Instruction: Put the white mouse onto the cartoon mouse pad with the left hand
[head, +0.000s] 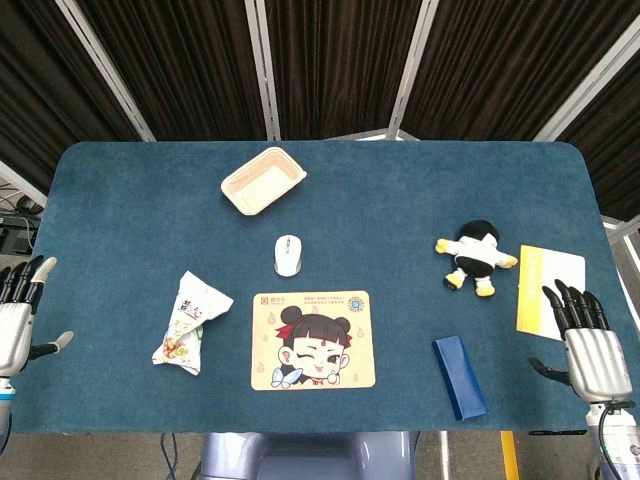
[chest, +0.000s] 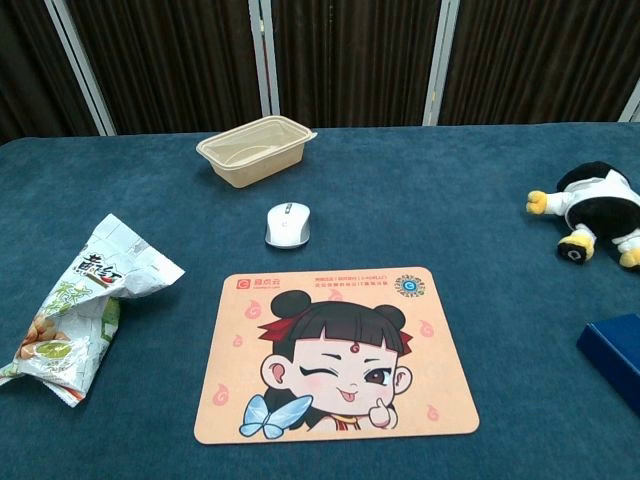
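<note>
Currently the left robot hand (head: 20, 310) waits wide and empty at the bench's left edge; reaching for the mouse (head: 288, 254), it could snag the snack bag (head: 187, 322), or nudge the mouse past the pad (head: 313, 340).

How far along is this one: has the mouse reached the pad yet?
Nothing is done yet. The mouse lies on the table just beyond the pad, apart from it. The left hand is open at the table's left edge, holding nothing, and the right hand is open too. Reaching, grasping and placing all remain.
</note>
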